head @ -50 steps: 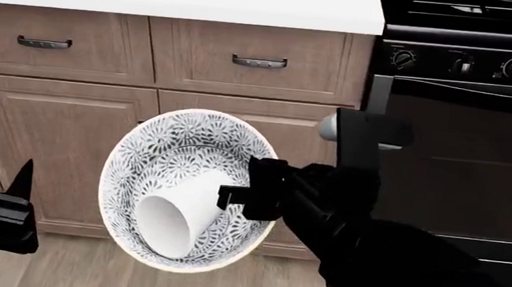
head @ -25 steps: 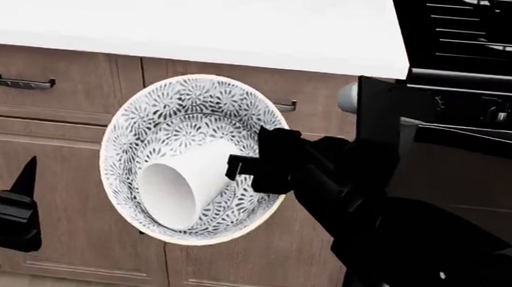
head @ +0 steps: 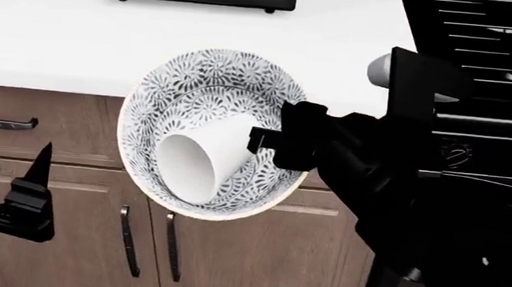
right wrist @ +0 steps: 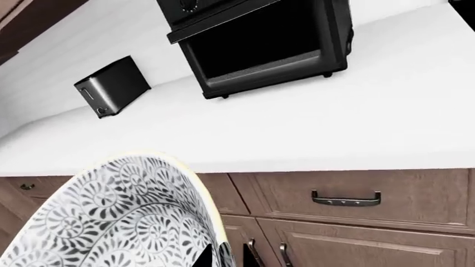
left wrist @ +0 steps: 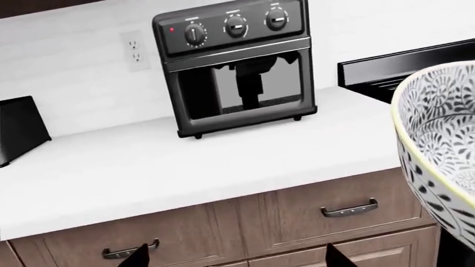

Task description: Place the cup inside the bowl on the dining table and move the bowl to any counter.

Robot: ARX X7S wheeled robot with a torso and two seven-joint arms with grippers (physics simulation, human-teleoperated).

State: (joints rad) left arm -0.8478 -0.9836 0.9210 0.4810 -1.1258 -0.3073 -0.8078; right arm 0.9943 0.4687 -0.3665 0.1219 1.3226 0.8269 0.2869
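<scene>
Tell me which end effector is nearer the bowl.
Right. The right end effector grips the bowl at its rim, holding it with the cup inside. The left end effector hangs empty, apart from the bowl, lower by the cabinet doors.

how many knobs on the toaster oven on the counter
3, in a row across the top panel of the toaster oven in the left wrist view: one toward the wall outlet's side, one in the middle, one toward the stove's side. Other views crop the panel.

Matte black blocky arms with pale grey cylindrical joints.
</scene>
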